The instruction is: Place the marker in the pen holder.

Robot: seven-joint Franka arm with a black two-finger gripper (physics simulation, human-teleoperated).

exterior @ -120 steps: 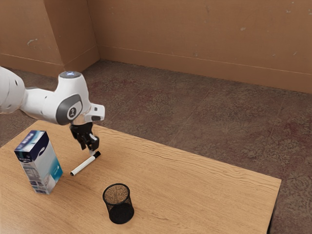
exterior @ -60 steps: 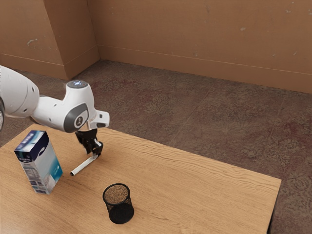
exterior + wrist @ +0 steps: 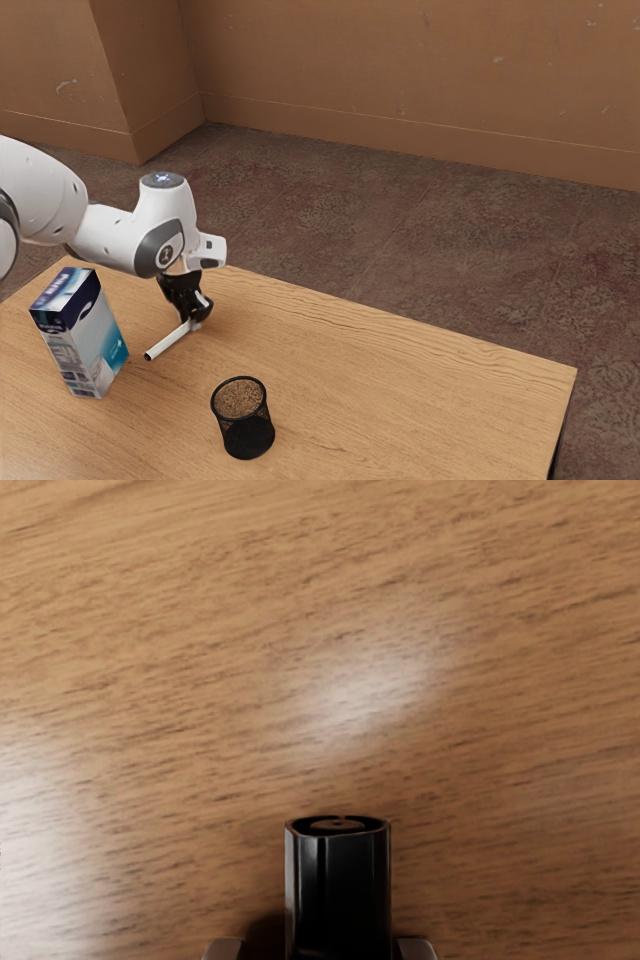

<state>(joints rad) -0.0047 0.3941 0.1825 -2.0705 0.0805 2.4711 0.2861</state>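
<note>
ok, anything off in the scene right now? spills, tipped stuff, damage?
Only pale scuffs on the wall, like chipped paint. Otherwise nothing stands out: pen holder and carton upright, marker lying on the table, no spill visible.

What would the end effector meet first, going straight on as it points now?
Most likely the brown wooden tabletop: the end effector points down, its open fingertips astride the black cap of the white marker; clearance is unclear.

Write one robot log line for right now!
gripper open astride black cap | marker lying on table | pen holder upright, marker not in yet | box standing
</note>
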